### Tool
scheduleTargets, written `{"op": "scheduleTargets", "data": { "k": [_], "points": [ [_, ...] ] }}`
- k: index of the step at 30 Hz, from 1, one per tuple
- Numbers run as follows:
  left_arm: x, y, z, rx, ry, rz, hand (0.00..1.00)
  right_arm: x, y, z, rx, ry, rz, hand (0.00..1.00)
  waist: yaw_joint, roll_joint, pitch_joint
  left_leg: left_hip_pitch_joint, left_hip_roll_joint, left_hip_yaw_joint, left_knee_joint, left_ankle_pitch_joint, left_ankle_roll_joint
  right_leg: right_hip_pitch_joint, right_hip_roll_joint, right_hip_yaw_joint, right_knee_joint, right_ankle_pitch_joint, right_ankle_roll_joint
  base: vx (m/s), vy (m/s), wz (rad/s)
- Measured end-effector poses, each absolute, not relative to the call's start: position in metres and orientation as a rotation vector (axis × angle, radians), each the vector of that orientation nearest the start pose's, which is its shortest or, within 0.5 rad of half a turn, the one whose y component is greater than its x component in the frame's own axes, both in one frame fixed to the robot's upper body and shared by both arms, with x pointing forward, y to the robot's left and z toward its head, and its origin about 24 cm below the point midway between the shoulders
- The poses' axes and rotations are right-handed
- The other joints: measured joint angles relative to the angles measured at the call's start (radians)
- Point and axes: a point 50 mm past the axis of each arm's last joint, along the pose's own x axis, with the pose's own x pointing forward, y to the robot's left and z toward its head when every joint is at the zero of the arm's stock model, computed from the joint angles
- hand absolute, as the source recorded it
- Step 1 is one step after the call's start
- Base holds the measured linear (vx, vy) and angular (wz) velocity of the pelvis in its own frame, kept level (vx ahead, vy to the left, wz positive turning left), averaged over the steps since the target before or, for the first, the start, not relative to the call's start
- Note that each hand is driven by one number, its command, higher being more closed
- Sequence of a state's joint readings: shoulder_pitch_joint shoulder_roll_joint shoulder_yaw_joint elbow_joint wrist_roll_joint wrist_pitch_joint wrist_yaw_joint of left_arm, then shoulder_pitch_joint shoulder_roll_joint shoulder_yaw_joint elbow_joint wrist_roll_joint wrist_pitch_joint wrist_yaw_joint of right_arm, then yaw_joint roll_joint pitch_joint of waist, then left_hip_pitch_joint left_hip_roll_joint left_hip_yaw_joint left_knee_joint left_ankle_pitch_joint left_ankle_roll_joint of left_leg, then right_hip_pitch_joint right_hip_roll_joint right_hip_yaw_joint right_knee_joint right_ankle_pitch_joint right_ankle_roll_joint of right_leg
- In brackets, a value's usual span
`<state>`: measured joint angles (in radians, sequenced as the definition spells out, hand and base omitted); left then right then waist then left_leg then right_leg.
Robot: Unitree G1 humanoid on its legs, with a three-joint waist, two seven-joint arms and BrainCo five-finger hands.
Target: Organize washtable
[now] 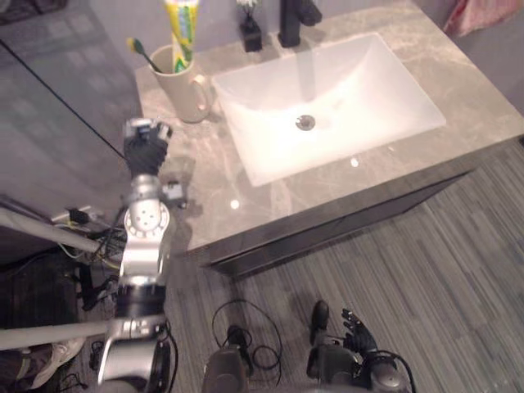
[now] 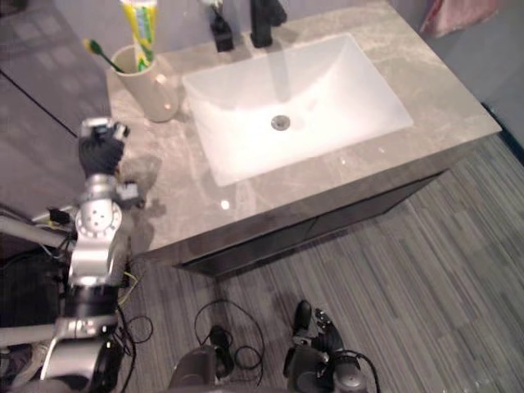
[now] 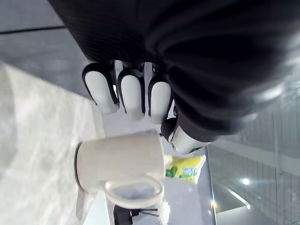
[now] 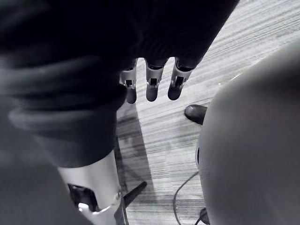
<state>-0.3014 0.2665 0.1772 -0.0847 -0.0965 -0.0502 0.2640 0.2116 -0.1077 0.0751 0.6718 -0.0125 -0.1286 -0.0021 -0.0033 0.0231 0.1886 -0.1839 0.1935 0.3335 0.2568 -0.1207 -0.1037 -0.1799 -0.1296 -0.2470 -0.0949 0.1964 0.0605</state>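
A beige mug [image 1: 187, 86] stands at the back left of the grey marble countertop [image 1: 467, 90]. It holds a yellow-green toothpaste tube [image 1: 182, 33] and a green toothbrush [image 1: 143, 53]. My left hand [image 1: 146, 149] hovers over the counter's left edge, a short way in front of the mug and apart from it. In the left wrist view its fingers [image 3: 131, 93] are relaxed and hold nothing, with the mug [image 3: 119, 161] and the tube [image 3: 185, 168] past them. My right hand [image 1: 360, 332] hangs low over the floor, its fingers [image 4: 152, 84] straight and empty.
A white rectangular basin [image 1: 327, 98] is set into the middle of the counter, with a black faucet [image 1: 293, 20] and a small black vase of white flowers behind it. A pink cloth [image 1: 483, 15] hangs at the back right. Striped grey flooring [image 1: 442, 270] lies in front.
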Motion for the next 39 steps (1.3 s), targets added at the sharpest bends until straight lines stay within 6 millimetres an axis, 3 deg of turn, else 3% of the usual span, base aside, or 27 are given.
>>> {"op": "scheduleTargets", "data": {
  "k": [2, 8, 11, 14, 16, 18, 19, 20, 22, 23, 24, 27, 31, 35, 39],
  "points": [
    [0.272, 0.231, 0.156, 0.102, -0.472, 0.382, 1.0, 0.126, -0.18, -0.126, -0.117, 0.766, -0.001, 0.0, 0.019, 0.004, -0.011, 0.018, 0.0, 0.0, -0.008, 0.0, 0.0, 0.016, 0.002, -0.001, -0.001, -0.002, 0.001, 0.0, 0.0, 0.0],
    [0.192, 0.257, 0.13, 0.174, -0.421, 0.526, 1.0, 0.116, -0.185, -0.132, -0.092, 0.815, -0.052, 0.0, 0.04, 0.02, -0.068, 0.065, 0.001, -0.009, -0.042, 0.0, -0.001, 0.061, 0.002, -0.031, 0.0, -0.034, 0.003, 0.0, 0.004, 0.08],
    [0.157, 0.27, 0.107, 0.185, -0.314, 0.618, 1.0, 0.103, -0.189, -0.136, -0.084, 0.858, -0.077, 0.0, 0.073, 0.038, -0.124, 0.094, 0.001, -0.022, -0.059, 0.0, -0.002, 0.096, 0.004, -0.055, 0.004, -0.049, 0.002, 0.06, 0.014, 0.21],
    [0.13, 0.281, 0.086, 0.187, -0.194, 0.716, 1.0, 0.098, -0.191, -0.14, -0.07, 0.885, -0.096, 0.0, 0.078, 0.044, -0.149, 0.118, 0.002, -0.043, -0.072, 0.0, -0.003, 0.141, 0.0, -0.087, 0.006, -0.065, 0.01, 0.06, 0.015, 0.28],
    [0.115, 0.289, 0.064, 0.179, -0.086, 0.78, 1.0, 0.094, -0.191, -0.141, -0.062, 0.901, -0.107, 0.0, 0.09, 0.042, -0.159, 0.141, 0.001, -0.056, -0.078, 0.0, -0.003, 0.168, -0.003, -0.103, 0.011, -0.078, 0.016, 0.06, 0.015, 0.23],
    [0.099, 0.299, 0.024, 0.137, 0.09, 0.86, 1.0, 0.091, -0.191, -0.143, -0.059, 0.914, -0.11, 0.0, 0.103, 0.037, -0.171, 0.152, 0.0, -0.071, -0.079, 0.0, -0.003, 0.185, -0.006, -0.119, 0.025, -0.087, 0.017, 0.05, 0.006, 0.24],
    [0.09, 0.299, -0.005, 0.098, 0.223, 0.894, 1.0, 0.091, -0.19, -0.143, -0.055, 0.914, -0.111, 0.0, 0.102, 0.044, -0.179, 0.163, -0.002, -0.081, -0.079, 0.0, -0.003, 0.202, -0.008, -0.131, 0.025, -0.091, 0.02, 0.04, -0.004, 0.28],
    [0.079, 0.294, -0.034, 0.056, 0.354, 0.909, 1.0, 0.089, -0.19, -0.143, -0.051, 0.918, -0.114, 0.0, 0.102, 0.031, -0.182, 0.17, -0.002, -0.088, -0.081, 0.0, -0.003, 0.214, -0.01, -0.139, 0.025, -0.094, 0.023, 0.03, -0.009, 0.22],
    [0.063, 0.284, -0.068, -0.001, 0.52, 0.916, 1.0, 0.089, -0.189, -0.143, -0.046, 0.918, -0.122, 0.0, 0.102, 0.029, -0.189, 0.186, -0.004, -0.09, -0.084, 0.0, -0.003, 0.23, -0.012, -0.14, 0.025, -0.096, 0.027, 0.0, -0.004, 0.06],
    [0.047, 0.274, -0.092, -0.043, 0.654, 0.918, 0.0, 0.087, -0.188, -0.145, -0.024, 0.926, -0.141, 0.0, 0.101, 0.017, -0.197, 0.192, -0.007, -0.09, -0.089, 0.0, -0.003, 0.234, -0.012, -0.139, 0.024, -0.098, 0.028, 0.0, 0.0, 0.0],
    [0.032, 0.263, -0.113, -0.086, 0.783, 0.917, 0.0, 0.084, -0.188, -0.148, -0.009, 0.949, -0.165, 0.0, 0.1, 0.017, -0.199, 0.2, -0.018, -0.096, -0.101, 0.001, -0.002, 0.238, -0.012, -0.139, 0.021, -0.1, 0.029, 0.0, 0.0, 0.0],
    [-0.008, 0.234, -0.149, -0.229, 1.053, 0.952, 0.0, 0.069, -0.194, -0.158, 0.033, 1.033, -0.25, 0.0, 0.093, -0.011, -0.205, 0.228, -0.032, -0.124, -0.123, 0.006, -0.005, 0.269, -0.016, -0.155, 0.003, -0.101, 0.031, -0.03, -0.01, 0.15],
    [-0.032, 0.211, -0.163, -0.324, 1.214, 0.929, 0.0, 0.063, -0.202, -0.161, 0.054, 1.07, -0.303, 0.0, 0.088, -0.016, -0.21, 0.25, -0.054, -0.141, -0.176, 0.027, -0.007, 0.279, -0.028, -0.162, -0.003, -0.105, 0.035, -0.01, 0.002, 0.13],
    [-0.028, 0.207, -0.164, -0.341, 1.211, 0.88, 0.0, 0.067, -0.202, -0.162, 0.051, 1.072, -0.315, 0.0, 0.073, -0.009, -0.206, 0.259, -0.059, -0.143, -0.191, 0.035, -0.006, 0.281, -0.029, -0.162, -0.002, -0.105, 0.036, 0.02, -0.003, 0.02],
    [-0.004, 0.206, -0.165, -0.322, 1.166, 0.795, 0.0, 0.069, -0.202, -0.163, 0.051, 1.079, -0.314, 0.0, 0.071, -0.004, -0.208, 0.267, -0.061, -0.144, -0.205, 0.038, -0.005, 0.281, -0.029, -0.161, -0.002, -0.105, 0.044, 0.02, 0.0, 0.0]
  ]
}}
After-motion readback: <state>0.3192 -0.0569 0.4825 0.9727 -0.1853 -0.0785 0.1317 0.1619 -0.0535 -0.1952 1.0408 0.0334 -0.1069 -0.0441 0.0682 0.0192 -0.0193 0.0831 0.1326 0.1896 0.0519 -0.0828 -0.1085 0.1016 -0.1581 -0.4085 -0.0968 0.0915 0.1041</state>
